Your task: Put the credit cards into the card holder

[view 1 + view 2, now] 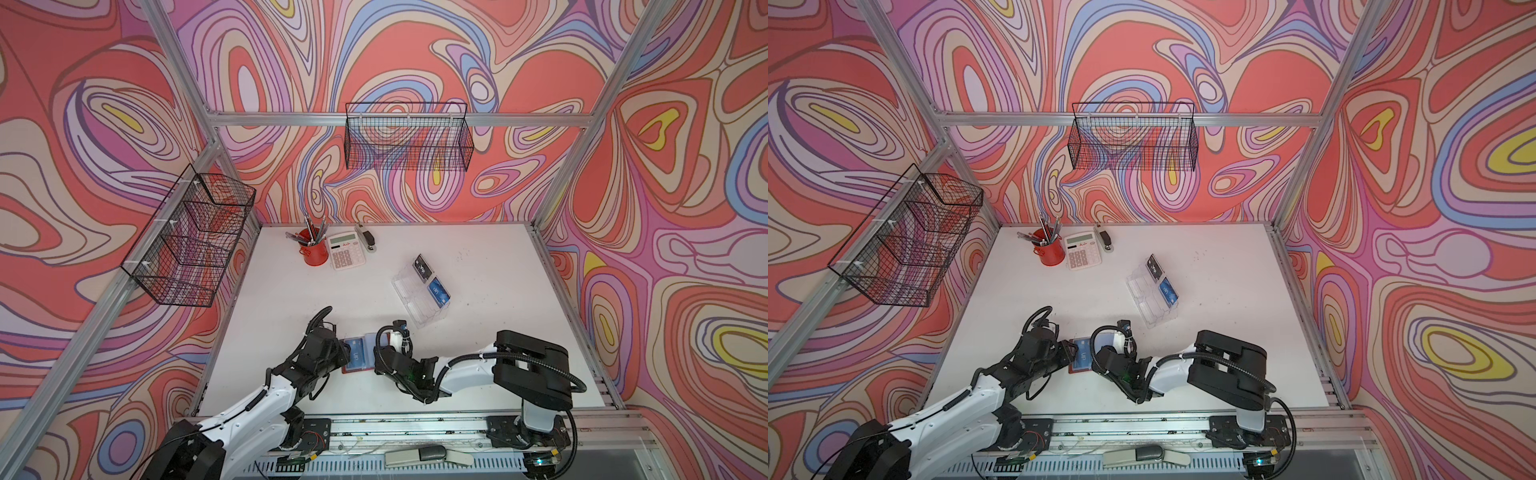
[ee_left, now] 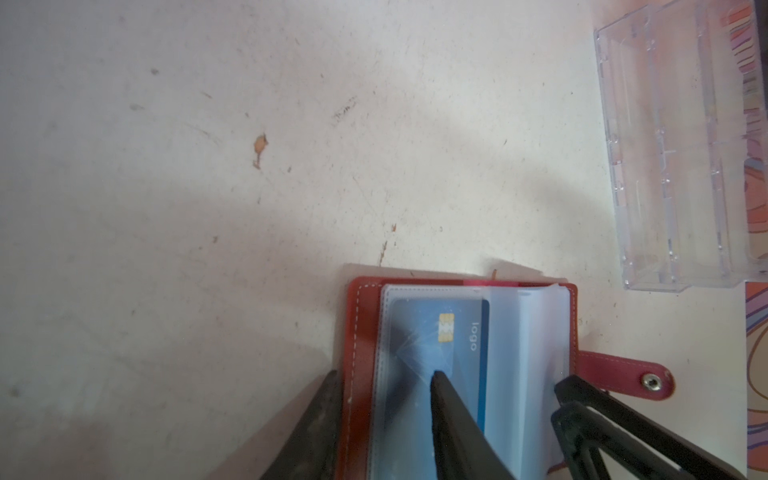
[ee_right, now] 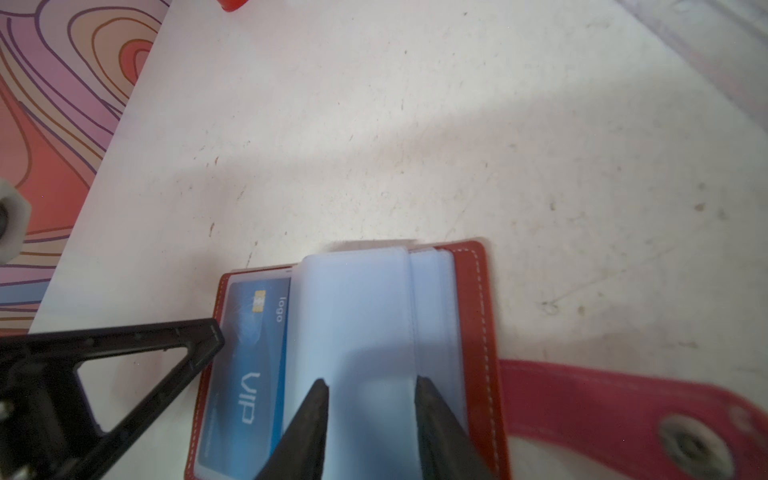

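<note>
The red card holder (image 2: 361, 332) lies open on the white table near the front middle, its snap tab (image 3: 623, 399) spread out to the side. A blue credit card (image 2: 436, 332) marked VIP (image 3: 249, 353) sits inside its clear sleeve. My left gripper (image 2: 384, 376) is open. One of its fingers is beside the cover's edge and the other rests on that sleeve. My right gripper (image 3: 370, 381) is open over the loose white sleeves (image 3: 353, 311). In both top views the grippers (image 1: 343, 349) (image 1: 388, 338) meet at the holder. A black card (image 1: 422, 264) and a blue card (image 1: 439, 291) stand in the acrylic stand (image 1: 415, 303).
At the back of the table stand a red pen cup (image 1: 313, 251), a beige calculator (image 1: 343, 249) and a stapler (image 1: 366, 239). Wire baskets hang on the back wall (image 1: 407, 137) and the left wall (image 1: 191, 237).
</note>
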